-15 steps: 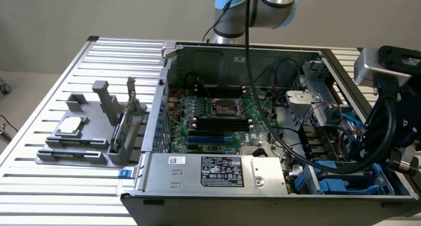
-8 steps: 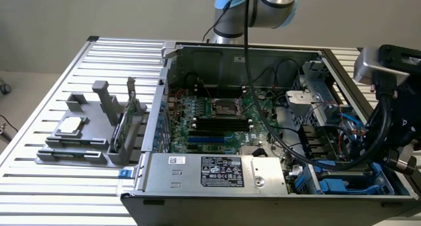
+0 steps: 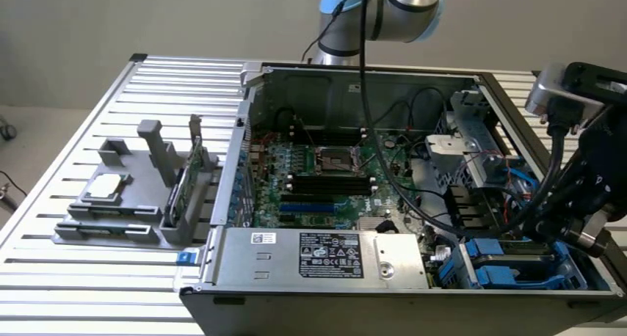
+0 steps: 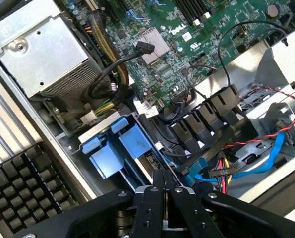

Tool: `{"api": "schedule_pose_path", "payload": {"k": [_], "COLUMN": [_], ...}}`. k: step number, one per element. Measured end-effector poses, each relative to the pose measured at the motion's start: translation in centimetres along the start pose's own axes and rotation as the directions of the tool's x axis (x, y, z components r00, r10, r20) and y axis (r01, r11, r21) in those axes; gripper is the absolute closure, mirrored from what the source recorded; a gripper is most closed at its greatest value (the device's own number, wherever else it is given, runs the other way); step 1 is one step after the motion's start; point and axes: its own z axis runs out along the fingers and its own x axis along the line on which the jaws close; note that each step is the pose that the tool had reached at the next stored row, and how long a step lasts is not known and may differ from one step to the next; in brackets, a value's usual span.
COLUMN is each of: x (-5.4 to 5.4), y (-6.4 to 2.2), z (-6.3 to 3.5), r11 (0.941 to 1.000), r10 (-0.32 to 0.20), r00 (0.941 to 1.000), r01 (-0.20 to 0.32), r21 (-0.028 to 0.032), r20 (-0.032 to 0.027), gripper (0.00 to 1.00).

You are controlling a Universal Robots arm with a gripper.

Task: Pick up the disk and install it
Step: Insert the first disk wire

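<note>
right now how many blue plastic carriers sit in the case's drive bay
2 blue carriers, both in the case corner at the exterior view's lower right: one nearer the motherboard, one nearer the outer wall. Others may be hidden.

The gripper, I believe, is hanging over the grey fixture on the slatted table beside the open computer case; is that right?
Not quite: in the exterior view the gripper is hanging over the blue drive carriers inside the open computer case, not over the grey fixture on the slatted table.
</note>
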Motion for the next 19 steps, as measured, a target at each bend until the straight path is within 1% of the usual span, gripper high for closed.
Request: {"api": "schedule_pose_path", "payload": {"k": [2,4,7,9,11,13,16,19], "x": [0.00,0.00,0.00,0.00,0.00,0.00,0.00,0.00], "y": [0.00,0.00,0.00,0.00,0.00,0.00,0.00,0.00], "z": [0.00,0.01,0.02,0.03,0.03,0.04,0.04,0.04], "r11": [0.9994,0.9974,0.9921,0.9868,0.9805,0.9729,0.9589,0.9425], "r10": [0.036,0.072,0.125,0.161,0.196,0.230,0.283,0.333], "r00": [0.9994,0.9974,0.9921,0.9869,0.9805,0.9730,0.9591,0.9427], "r01": [-0.036,-0.072,-0.125,-0.161,-0.196,-0.231,-0.283,-0.333], "r21": [0.0027,0.0053,0.0091,0.0116,0.0139,0.0161,0.0195,0.0227], "r20": [0.0015,0.0033,0.0060,0.0080,0.0099,0.0120,0.0153,0.0187], "gripper": [0.89,0.89,0.89,0.89,0.89,0.89,0.89,0.89]}}
